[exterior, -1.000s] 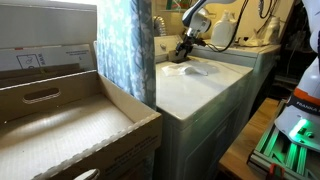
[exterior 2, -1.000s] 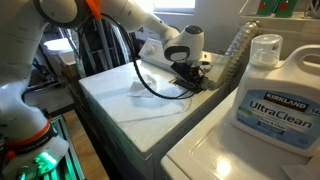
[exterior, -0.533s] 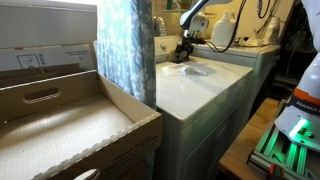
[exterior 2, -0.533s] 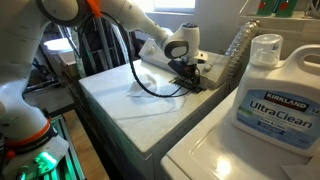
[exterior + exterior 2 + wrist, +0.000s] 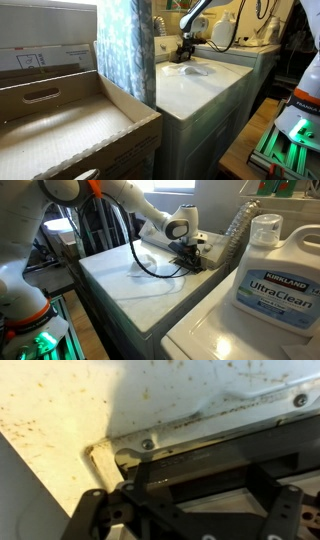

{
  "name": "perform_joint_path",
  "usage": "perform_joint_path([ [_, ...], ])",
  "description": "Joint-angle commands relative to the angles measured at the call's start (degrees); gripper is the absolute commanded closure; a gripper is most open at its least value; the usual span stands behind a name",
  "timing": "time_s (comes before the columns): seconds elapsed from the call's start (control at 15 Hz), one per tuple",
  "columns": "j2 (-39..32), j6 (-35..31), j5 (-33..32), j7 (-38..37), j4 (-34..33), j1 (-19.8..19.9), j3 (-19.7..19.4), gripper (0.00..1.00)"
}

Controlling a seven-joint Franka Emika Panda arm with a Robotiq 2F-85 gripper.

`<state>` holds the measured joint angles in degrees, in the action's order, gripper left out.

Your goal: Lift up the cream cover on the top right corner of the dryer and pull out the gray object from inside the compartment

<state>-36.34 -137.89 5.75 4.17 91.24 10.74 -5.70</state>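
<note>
My gripper hangs over the far corner of the white dryer top. In the wrist view the jaws stand wide open, one finger at each side. Between them lies a dark slot in a grey frame with screws, and a pale grey surface shows inside it. The cream, rust-speckled cover surface lies just beyond the slot. I cannot tell whether a finger touches the cover.
A patterned curtain hangs beside the dryer. A cardboard box is in front. A detergent jug stands on the neighbouring washer, and a crinkled hose runs behind the gripper.
The gripper has sunk slightly over the dryer's far corner. Nothing else has moved.
</note>
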Motion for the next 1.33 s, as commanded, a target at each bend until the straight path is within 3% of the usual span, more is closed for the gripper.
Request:
perform_joint_path([
  [0.0,-1.91,-1.41,-3.34,-3.97,-1.25,-1.52,-1.75,0.00],
  [0.4,-2.77,-0.06,-3.05,-13.32,-2.62,-3.03,-3.19,0.00],
  [1.27,-4.59,18.63,-7.38,-23.53,-8.92,-5.20,-6.73,0.00],
])
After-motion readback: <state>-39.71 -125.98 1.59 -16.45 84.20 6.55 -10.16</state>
